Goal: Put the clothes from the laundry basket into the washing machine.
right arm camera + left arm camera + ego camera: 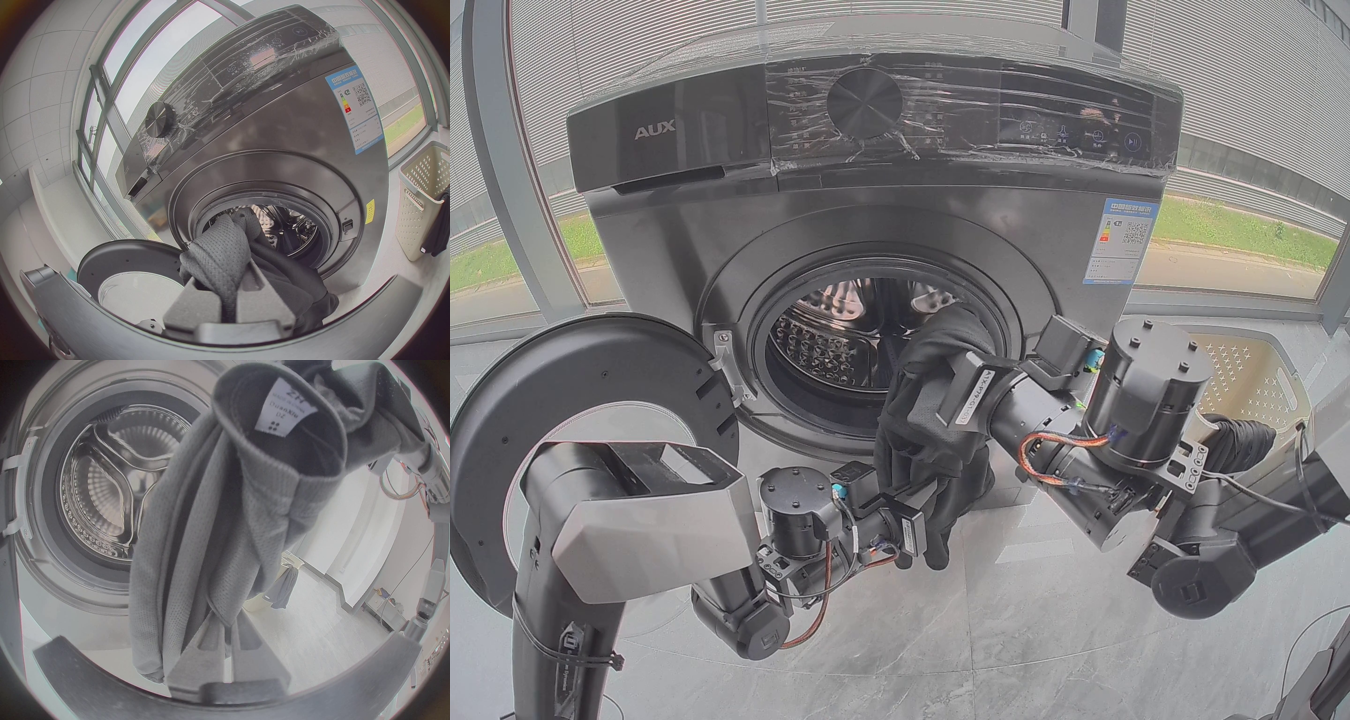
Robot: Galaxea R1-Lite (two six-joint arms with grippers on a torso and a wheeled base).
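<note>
A dark grey knit garment (926, 412) hangs in front of the open drum (830, 349) of the washing machine (872, 216). My right gripper (961, 382) is shut on its upper part at the drum's mouth; the right wrist view has the cloth (220, 253) pinched between the fingers (194, 304). My left gripper (922, 525) is lower, shut on the garment's hanging end (220, 538), with the drum (103, 491) beyond it. Another dark piece of clothing (1240, 442) drapes over the rim of the cream laundry basket (1258, 375) at the right.
The round machine door (572, 394) stands swung open to the left, close to my left arm. The basket (419, 197) sits on the floor right of the machine. Windows run behind the machine; grey tiled floor (1031, 637) lies free in front.
</note>
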